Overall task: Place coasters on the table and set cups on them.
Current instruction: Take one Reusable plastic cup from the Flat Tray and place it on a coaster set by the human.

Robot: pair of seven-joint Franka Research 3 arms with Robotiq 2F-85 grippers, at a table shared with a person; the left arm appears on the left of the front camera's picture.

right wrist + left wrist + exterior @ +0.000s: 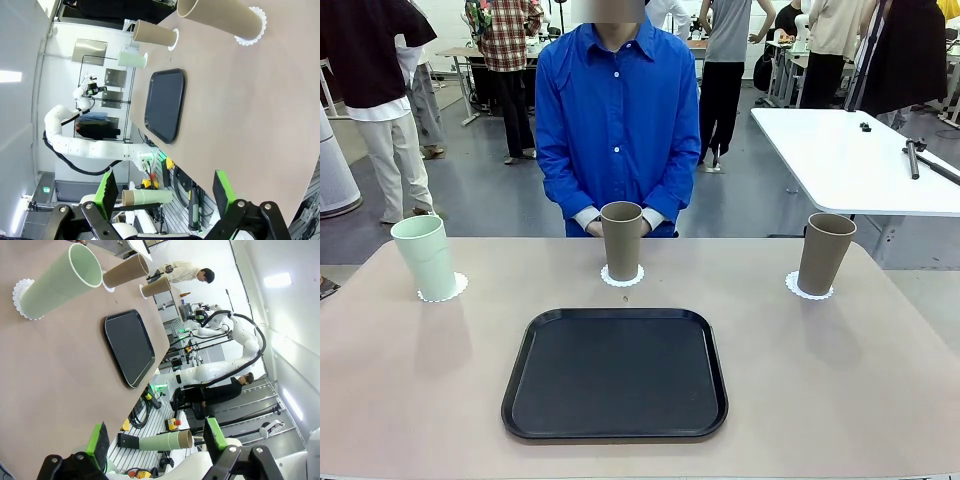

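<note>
Three cups stood upright, each on its own scalloped white coaster, on the beige desk [840,380]: the mint-green cup [424,256] far ahead of the left tool [156,440], two tan-brown cups [621,240] [825,253] beyond it.

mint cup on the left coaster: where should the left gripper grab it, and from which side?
Grip the mint cup mid-wall, coming in level from the robot's side with the left gripper open. It stands upright, tapered and handleless on its coaster, so probably squeeze across its round body.
</note>
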